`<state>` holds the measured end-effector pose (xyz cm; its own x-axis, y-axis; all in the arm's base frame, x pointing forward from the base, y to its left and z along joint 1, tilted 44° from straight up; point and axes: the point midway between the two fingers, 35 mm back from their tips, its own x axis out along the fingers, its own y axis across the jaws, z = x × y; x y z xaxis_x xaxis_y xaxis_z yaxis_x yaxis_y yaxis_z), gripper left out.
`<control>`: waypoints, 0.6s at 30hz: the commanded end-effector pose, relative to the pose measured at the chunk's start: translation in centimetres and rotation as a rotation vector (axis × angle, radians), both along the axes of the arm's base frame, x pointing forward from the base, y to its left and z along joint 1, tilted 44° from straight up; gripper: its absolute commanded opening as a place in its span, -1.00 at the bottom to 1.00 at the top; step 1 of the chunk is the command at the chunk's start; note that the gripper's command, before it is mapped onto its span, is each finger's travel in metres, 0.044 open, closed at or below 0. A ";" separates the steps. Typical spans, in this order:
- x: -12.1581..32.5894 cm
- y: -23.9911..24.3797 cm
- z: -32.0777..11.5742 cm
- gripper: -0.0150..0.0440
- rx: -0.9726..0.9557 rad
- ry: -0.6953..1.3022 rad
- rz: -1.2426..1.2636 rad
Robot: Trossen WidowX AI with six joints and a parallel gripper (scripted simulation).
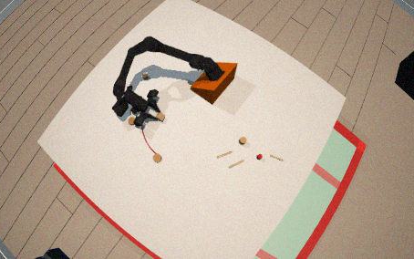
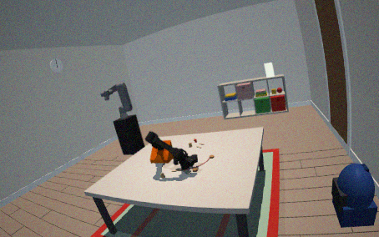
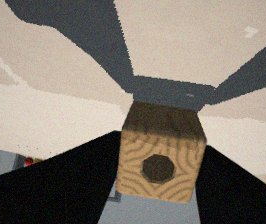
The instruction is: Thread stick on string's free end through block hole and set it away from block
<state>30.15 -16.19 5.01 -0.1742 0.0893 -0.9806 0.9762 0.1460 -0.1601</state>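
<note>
Block (image 1: 160, 117) (image 3: 160, 155) held btwn pincer (image 1: 154, 113) (image 3: 160, 148) tips.

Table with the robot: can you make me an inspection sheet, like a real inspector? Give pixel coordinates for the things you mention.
Surface: pale table (image 1: 182, 205) (image 2: 213, 188), shadows across it.
Job's things: holed wooden block (image 1: 160, 117) (image 3: 160, 145) between the fingers; red string (image 1: 148, 144) (image 2: 204, 162) runs from the round wooden button (image 1: 157, 158) (image 2: 211, 157) toward the gripper; its stick can't be made out.
Clutter: three loose sticks (image 1: 236, 163), a red ball (image 1: 259, 156) (image 2: 195, 140), small wooden pieces (image 1: 243, 140) (image 2: 190, 144).
Gripper (image 1: 152, 119) (image 2: 186, 166) (image 3: 160, 148): shut on the block.
Cables: nothing seen.
Surroundings: shelf unit (image 2: 222, 102), blue ball (image 2: 356, 185), wall clock (image 2: 56, 65).
</note>
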 end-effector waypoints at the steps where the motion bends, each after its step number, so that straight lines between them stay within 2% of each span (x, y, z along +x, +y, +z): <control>1: 0.0 0.2 0.0 -0.31 -0.004 0.002 0.004; 8: 0.0 0.2 0.2 0.31 -0.004 0.002 0.004; 14: 0.9 1.1 6.1 0.33 0.000 0.000 0.005; 18: 0.9 1.1 6.3 0.33 0.001 0.000 0.005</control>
